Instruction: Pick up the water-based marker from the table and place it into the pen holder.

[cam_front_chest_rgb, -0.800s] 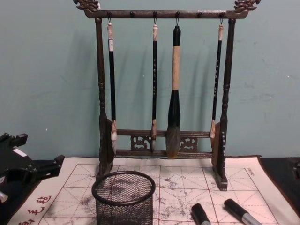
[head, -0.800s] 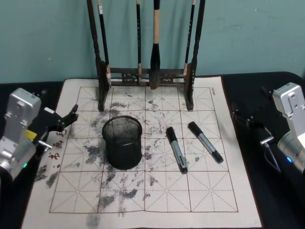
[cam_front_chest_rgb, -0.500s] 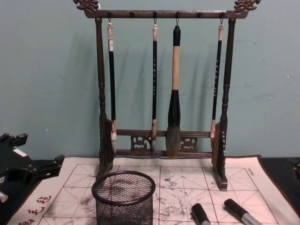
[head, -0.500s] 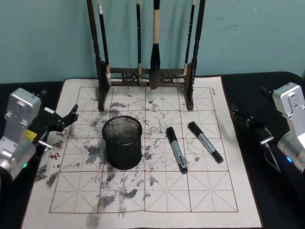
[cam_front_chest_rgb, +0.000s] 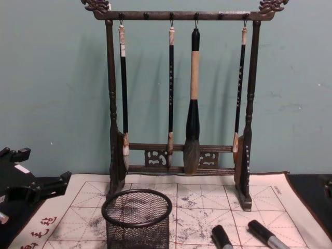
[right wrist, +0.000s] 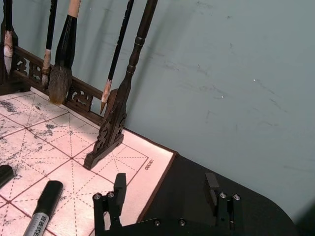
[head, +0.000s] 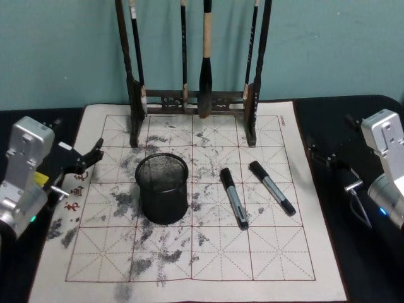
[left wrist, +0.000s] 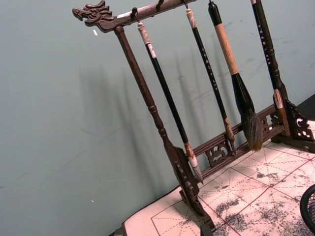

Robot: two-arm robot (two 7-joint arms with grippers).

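Two black-capped grey water-based markers lie on the ink-stained mat [head: 278, 252], one [head: 233, 197] just right of the pen holder, the other [head: 272, 187] farther right; their caps also show in the chest view [cam_front_chest_rgb: 222, 237] [cam_front_chest_rgb: 264, 233] and one marker in the right wrist view [right wrist: 43, 206]. The pen holder [head: 163, 188] [cam_front_chest_rgb: 137, 218], a black mesh cup, stands upright and empty left of centre. My left gripper [head: 76, 144] [cam_front_chest_rgb: 39, 167] hovers open at the mat's left edge. Off the mat's right edge, my right gripper [head: 332, 137] [right wrist: 165, 189] is open, holding nothing.
A tall dark wooden brush rack [head: 196, 101] [cam_front_chest_rgb: 179, 168] with several hanging brushes stands at the mat's far edge, against a teal wall. Dark table [head: 360, 265] flanks the mat on both sides. Red characters [head: 72, 192] mark the mat's left border.
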